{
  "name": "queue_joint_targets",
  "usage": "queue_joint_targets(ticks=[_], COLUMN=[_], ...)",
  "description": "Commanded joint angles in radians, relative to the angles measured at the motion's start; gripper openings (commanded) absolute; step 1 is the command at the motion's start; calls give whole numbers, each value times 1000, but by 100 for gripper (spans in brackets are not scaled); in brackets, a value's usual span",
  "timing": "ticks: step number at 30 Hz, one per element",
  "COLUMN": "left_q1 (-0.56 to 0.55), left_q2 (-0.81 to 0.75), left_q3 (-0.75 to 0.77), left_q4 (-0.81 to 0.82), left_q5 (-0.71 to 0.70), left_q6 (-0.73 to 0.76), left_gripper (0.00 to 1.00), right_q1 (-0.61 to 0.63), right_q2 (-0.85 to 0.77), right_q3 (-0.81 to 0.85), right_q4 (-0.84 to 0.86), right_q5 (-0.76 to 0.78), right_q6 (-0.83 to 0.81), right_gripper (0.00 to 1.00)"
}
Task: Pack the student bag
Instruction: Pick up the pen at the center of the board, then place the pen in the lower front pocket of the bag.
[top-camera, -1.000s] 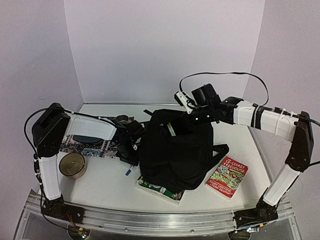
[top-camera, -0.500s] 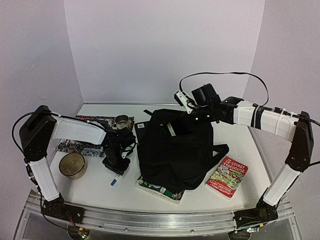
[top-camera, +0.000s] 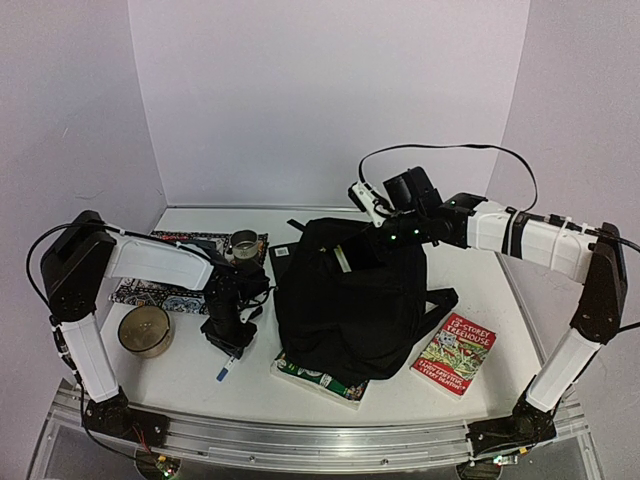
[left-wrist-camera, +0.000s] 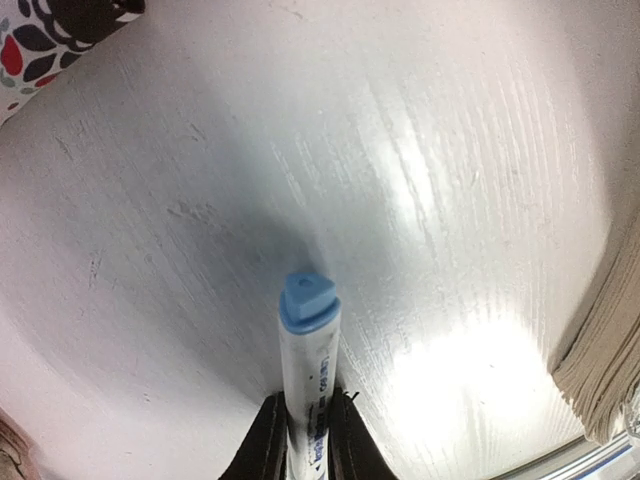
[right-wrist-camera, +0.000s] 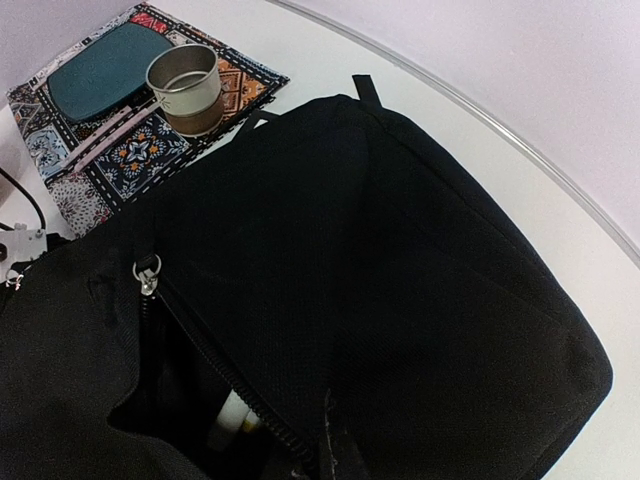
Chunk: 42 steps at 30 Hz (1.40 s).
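While pinching the bag's (right-wrist-camera: 400, 300) rim open with the right gripper (right-wrist-camera: 325, 445), packs the pen (left-wrist-camera: 308, 350).
Holds it in the left gripper's (top-camera: 228, 352) narrow jaws, lower left; calls for a lift rightward into the opening.

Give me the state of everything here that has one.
Large soft black fabric backpack: main zip open.
Right hand: shut on the backpack's opening edge.
Left hand: shut on white blue-capped pen.
Small metal cup: upright.
Round gold bowl: open.
Red paperback book: closed, lying flat.
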Motion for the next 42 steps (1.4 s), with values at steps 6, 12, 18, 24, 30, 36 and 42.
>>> queue_joint_targets(ticks=[6, 12, 18, 24, 30, 36, 42], left_q1=[-3, -3, -3, -3, -24, -93, -137], left_q2=[57, 0, -132, -287, -430, -450, -412], left_q3=[-56, -43, 19, 86, 111, 159, 198], left_q4=[-16, -12, -12, 31, 231, 376, 499], left_q5=[-4, -13, -86, -220, -244, -237, -117], left_q6=[-9, -11, -17, 69, 248, 474, 707], left_gripper=[14, 0, 0, 0, 0, 0, 0], right_q1=[0, 0, 0, 0, 0, 0, 0], right_q2=[-26, -21, -22, -27, -23, -21, -15], right_q3=[56, 59, 64, 72, 77, 86, 93], right_q4=[23, 24, 24, 25, 23, 20, 17], right_q5=[-20, -26, -30, -30, -43, -64, -78], right_q6=[14, 14, 14, 6, 2, 0, 3], right_gripper=[0, 0, 0, 0, 0, 0, 0])
